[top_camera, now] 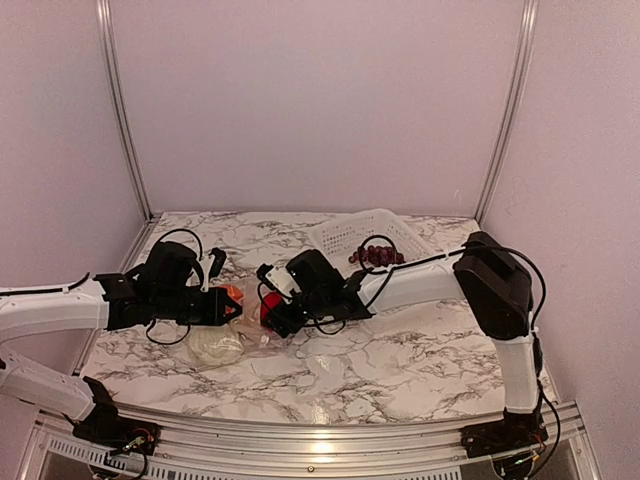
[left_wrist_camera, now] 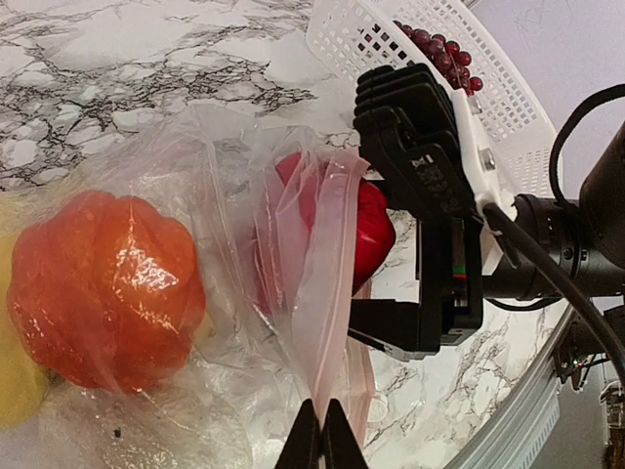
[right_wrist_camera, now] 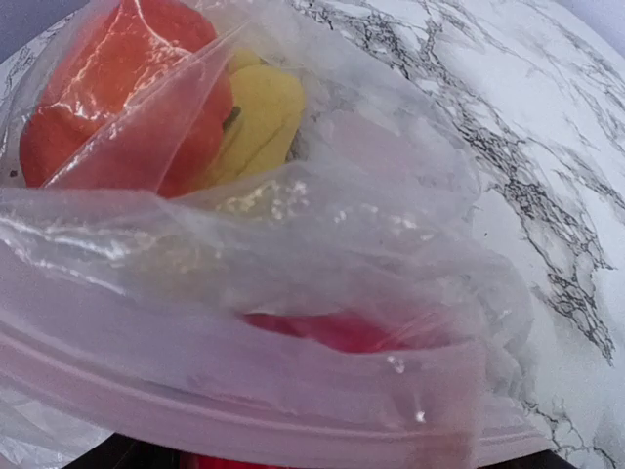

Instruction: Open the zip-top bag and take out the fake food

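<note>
Two white-and-black arms work over a grey-veined marble table [top_camera: 400, 370]; the left arm [top_camera: 50, 310] lies well left of the white lattice plastic basket [top_camera: 340, 235]; the right arm [top_camera: 495, 285] rises to the right of that basket and folds back across its near side.

The basket stands at the far middle of the table and holds a dark purple grape bunch [top_camera: 378, 255].

The clear, crinkly zip-top bag [left_wrist_camera: 225, 176] lies on the table near and to the left of the basket, between the two grippers.

Inside the bag:
- an orange ribbed fake food piece [left_wrist_camera: 103, 288];
- a red piece [left_wrist_camera: 381, 244] at the bag mouth, nearest the basket;
- a yellow piece [right_wrist_camera: 259, 122] beside the orange one.

Left gripper [left_wrist_camera: 320, 440]: fingertips pressed together, pinching the bag's film at the mouth.

Right gripper [top_camera: 275, 312]: jaws spread wide, one on either side of the red piece; contact with it cannot be told.
</note>
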Robot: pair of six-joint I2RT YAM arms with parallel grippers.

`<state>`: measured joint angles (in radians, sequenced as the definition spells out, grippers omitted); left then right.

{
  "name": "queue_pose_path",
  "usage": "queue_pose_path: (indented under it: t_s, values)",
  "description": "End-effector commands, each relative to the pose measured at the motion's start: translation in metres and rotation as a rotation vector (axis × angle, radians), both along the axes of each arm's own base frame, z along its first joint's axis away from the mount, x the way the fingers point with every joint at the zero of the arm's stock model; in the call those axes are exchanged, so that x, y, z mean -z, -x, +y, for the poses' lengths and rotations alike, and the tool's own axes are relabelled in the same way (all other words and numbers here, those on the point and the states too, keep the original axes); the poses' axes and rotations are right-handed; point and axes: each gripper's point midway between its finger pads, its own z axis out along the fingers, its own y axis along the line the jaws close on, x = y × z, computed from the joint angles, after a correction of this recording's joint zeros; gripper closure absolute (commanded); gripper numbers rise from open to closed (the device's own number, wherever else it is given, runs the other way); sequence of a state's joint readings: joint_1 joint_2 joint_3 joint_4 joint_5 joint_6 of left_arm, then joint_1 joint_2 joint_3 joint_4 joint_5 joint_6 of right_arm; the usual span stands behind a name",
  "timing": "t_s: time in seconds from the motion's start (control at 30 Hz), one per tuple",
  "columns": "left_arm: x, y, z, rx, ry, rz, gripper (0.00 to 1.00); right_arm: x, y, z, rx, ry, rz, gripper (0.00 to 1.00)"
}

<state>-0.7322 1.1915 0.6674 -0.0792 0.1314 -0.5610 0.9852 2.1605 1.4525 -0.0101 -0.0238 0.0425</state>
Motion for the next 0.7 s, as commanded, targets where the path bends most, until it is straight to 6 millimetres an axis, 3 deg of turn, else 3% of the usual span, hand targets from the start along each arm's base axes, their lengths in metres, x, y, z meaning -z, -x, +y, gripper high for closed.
queue_pose_path:
  t_s: [0.0,0.23,0.37,0.53,0.67]
  values:
    - [-0.01,-0.009,-0.005,0.005,-0.01,-0.028,1.0,-0.02,-0.017,-0.028,0.042,0.014,-0.055,0.24]
    - [-0.008,-0.019,-0.008,-0.028,-0.018,-0.019,1.0,-0.067,0.011,-0.007,-0.126,-0.15,-0.044,0.3]
    - [-0.004,-0.026,-0.007,-0.055,-0.046,-0.011,1.0,-0.08,0.028,-0.007,-0.187,-0.193,-0.005,0.32]
    - [-0.005,-0.032,-0.006,-0.078,-0.054,-0.01,1.0,-0.099,0.042,-0.023,-0.217,-0.225,0.01,0.33]
    - [-0.007,-0.034,-0.008,-0.079,-0.04,-0.011,1.0,-0.121,0.025,-0.05,-0.134,-0.257,0.004,0.32]
